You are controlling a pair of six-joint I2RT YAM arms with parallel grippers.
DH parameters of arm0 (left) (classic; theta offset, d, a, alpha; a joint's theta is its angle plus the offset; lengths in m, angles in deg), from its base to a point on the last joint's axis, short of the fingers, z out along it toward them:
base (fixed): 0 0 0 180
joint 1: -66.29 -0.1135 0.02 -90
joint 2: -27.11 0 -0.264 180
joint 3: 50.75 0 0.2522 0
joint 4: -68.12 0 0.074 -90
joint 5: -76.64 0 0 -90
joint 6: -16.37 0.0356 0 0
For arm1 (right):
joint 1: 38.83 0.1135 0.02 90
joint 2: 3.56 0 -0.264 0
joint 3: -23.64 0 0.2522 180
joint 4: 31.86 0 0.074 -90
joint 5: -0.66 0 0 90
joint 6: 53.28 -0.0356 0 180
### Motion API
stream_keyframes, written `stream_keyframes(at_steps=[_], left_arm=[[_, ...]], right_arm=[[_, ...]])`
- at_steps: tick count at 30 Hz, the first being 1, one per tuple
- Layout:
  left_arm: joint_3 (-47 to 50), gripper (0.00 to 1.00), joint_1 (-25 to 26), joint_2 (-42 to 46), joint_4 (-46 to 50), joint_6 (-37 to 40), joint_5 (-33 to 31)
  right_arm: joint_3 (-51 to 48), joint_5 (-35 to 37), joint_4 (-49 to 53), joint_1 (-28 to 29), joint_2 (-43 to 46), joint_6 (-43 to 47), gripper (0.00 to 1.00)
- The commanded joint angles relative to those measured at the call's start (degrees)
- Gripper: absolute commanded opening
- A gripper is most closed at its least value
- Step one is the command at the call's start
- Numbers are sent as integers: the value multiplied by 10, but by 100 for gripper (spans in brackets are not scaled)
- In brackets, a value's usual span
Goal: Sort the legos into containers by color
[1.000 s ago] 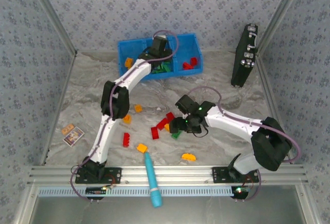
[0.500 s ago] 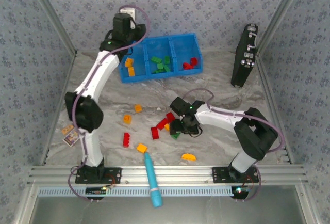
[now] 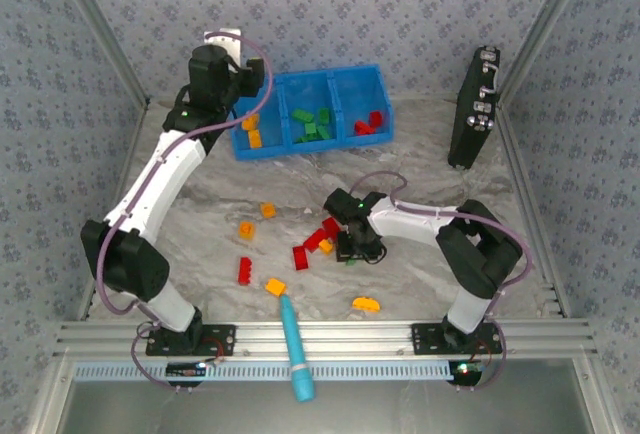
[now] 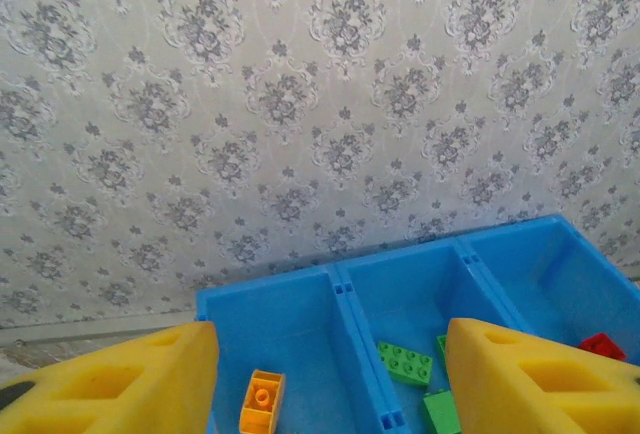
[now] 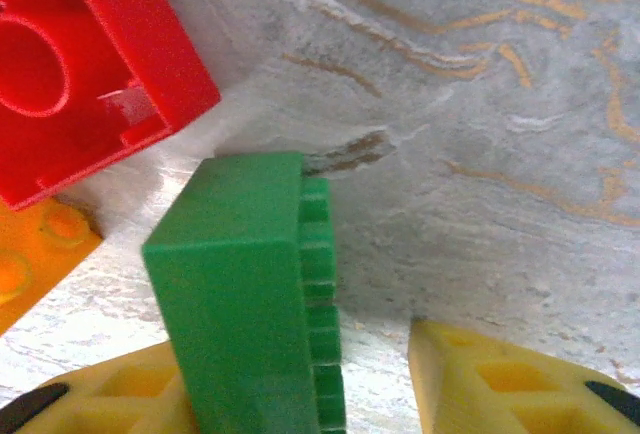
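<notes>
Jaws of right gripper (image 5: 298,379) straddle one green lego (image 5: 235,294)

Blue tray (image 3: 355,89) with colour-sorted legos (image 3: 312,124), others scattered in front

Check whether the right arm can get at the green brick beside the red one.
Probably yes: the right pincer straddles the green brick, jaws open, bare table beside it; the red brick lies just beyond, not between the fingers.

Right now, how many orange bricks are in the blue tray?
2, both in the blue tray's left compartment: one orange brick at the back, another in front of it. The left arm covers that corner, so more may be hidden.
</notes>
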Motion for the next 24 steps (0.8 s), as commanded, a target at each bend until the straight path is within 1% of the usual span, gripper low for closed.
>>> stream_keyframes(at_steps=[1, 3, 5, 8, 11, 12, 16, 17, 20, 24], left_arm=[[-14, 63, -3, 37, 10, 23, -24], [-9, 63, -6, 49, 31, 20, -25], [-6, 66, -4, 62, 39, 24, -42], [-10, 66, -20, 85, 73, -1, -5], [6, 66, -51, 114, 126, -33, 19], [23, 67, -64, 130, 136, -39, 31], [100, 68, -135, 182, 163, -85, 120], [112, 68, -151, 192, 175, -89, 131], [144, 68, -179, 219, 209, -79, 138], [200, 70, -188, 263, 218, -52, 122]], right_arm=[[1, 4, 0, 2, -29, 12, 42], [1, 7, 3, -1, -33, 20, 37], [1, 9, 6, -4, -37, 30, 34], [8, 17, 17, -10, -49, 49, 28], [20, 33, 35, -14, -59, 50, 24], [22, 31, 39, -16, -61, 69, 23], [30, 39, 56, -26, -58, 84, 19], [30, 41, 63, -28, -52, 86, 19], [28, 48, 80, -38, -31, 93, 17], [31, 63, 105, -55, 4, 97, 16]])
